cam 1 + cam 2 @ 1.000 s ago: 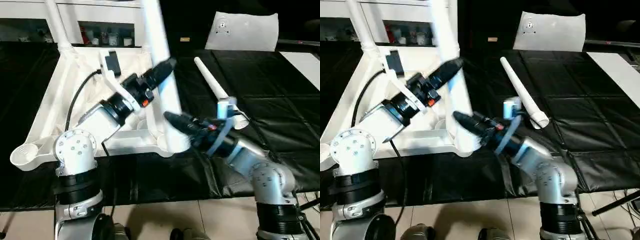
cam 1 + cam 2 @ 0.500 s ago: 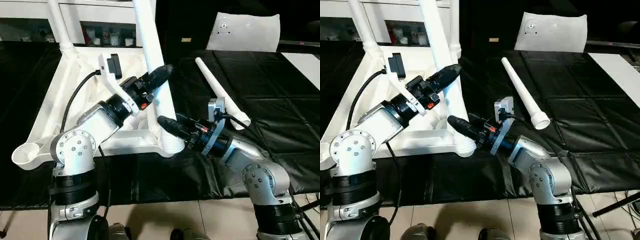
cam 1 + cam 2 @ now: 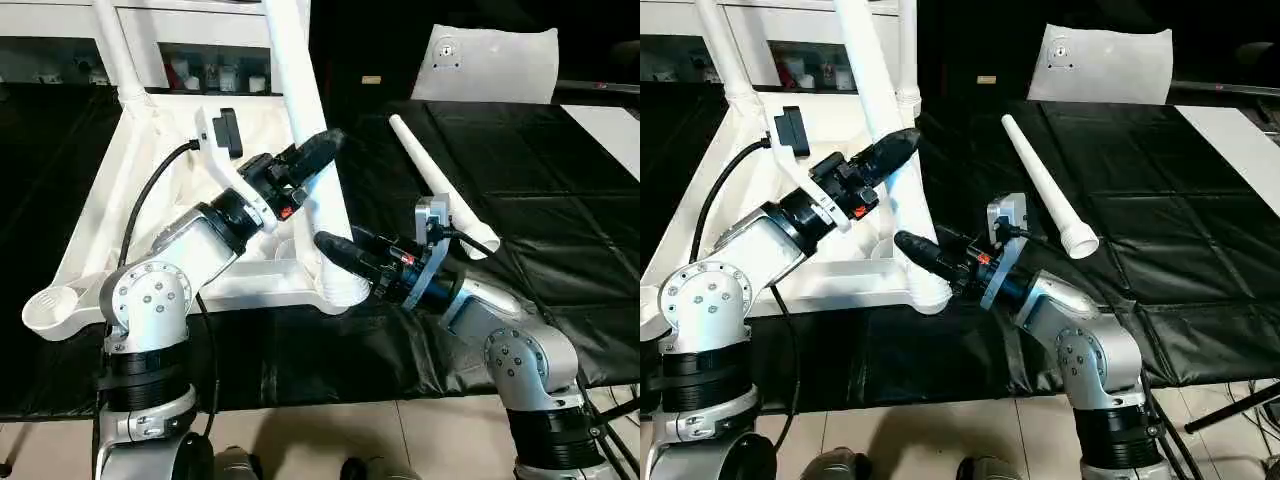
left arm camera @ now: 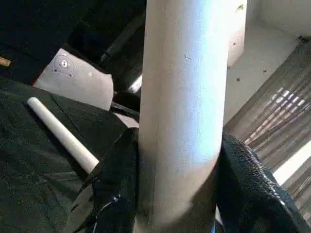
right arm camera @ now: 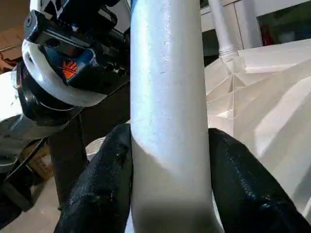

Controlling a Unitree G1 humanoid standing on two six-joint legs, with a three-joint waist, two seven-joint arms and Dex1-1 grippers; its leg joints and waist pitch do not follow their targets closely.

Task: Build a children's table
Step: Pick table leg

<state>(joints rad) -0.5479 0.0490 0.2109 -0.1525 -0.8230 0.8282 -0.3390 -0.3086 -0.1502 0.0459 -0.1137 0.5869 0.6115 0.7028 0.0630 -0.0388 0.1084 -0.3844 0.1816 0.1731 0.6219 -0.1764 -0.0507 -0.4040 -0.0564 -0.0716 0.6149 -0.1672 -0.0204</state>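
Observation:
The white tabletop (image 3: 110, 190) lies upside down on a black mat. One leg (image 3: 115, 45) stands in its far left corner socket and another (image 3: 906, 50) in the far right one. A third leg (image 3: 300, 80) rises, leaning slightly, from the near right socket (image 3: 340, 290). My left gripper (image 3: 325, 145) is shut on this leg at mid height, its fingers (image 4: 116, 184) on both sides of the tube (image 4: 184, 111). My right gripper (image 3: 335, 248) is shut on the same leg (image 5: 167, 97) just above the socket. A fourth leg (image 3: 435, 180) lies loose on the mat to the right.
The near left socket (image 3: 50, 305) has no leg in it. A flat white bag (image 3: 495, 65) leans at the back right, and a white board strip (image 3: 610, 120) lies at the far right. A white cabinet (image 3: 200, 70) stands behind. The mat's front edge (image 3: 300, 400) meets tiled floor.
My left gripper's fingers have closed in on the leg. My right forearm has turned slightly and settled, still gripping low on the leg. The leg's top has tipped slightly left.

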